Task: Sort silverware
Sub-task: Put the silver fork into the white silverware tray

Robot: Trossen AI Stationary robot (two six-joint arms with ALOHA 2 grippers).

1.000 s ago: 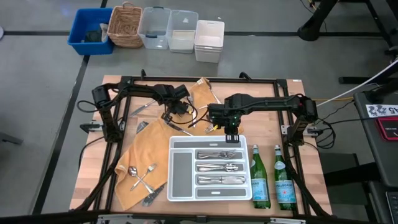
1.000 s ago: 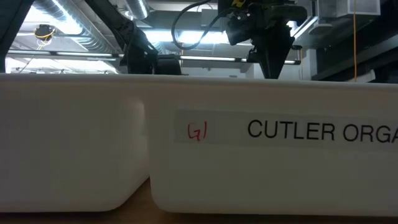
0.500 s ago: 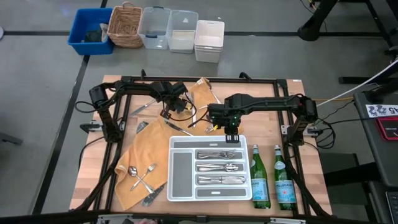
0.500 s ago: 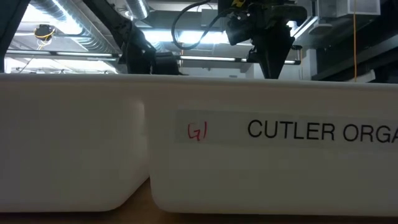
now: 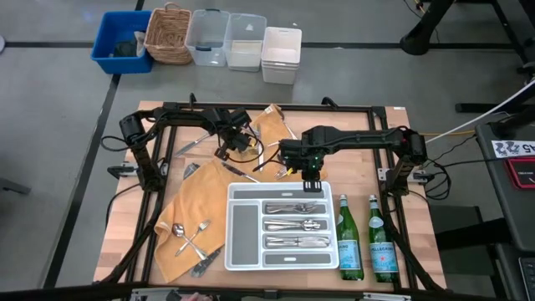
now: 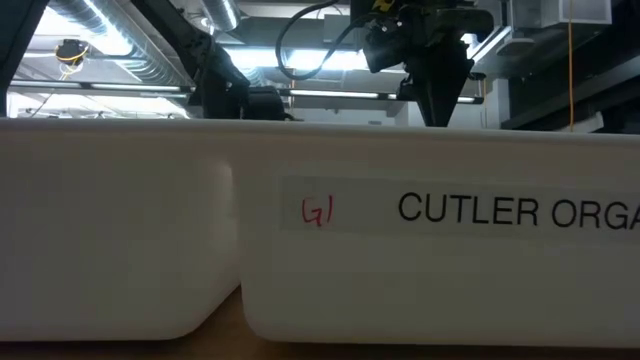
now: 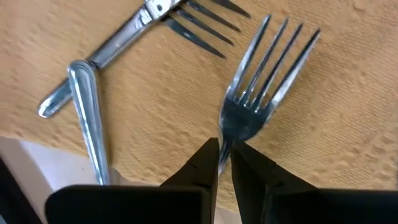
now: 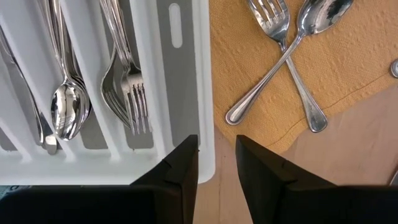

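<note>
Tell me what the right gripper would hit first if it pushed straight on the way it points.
Probably the outer rim of the white tray: the right gripper, jaws open, straddles that edge from above, with the orange cloth just beside it. The height above the rim is unclear.

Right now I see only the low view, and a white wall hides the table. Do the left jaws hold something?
Observer: Yes. The left wrist view shows the left jaws shut on a fork, just below its head, with an orange cloth behind it.
Operator: And the right jaws?
Observer: Open and holding nothing, over the far edge of the white tray.
Operator: Is any silverware outside the tray?
Observer: Yes. Another fork and a spoon lie crossed on the cloth beside the tray.
</note>
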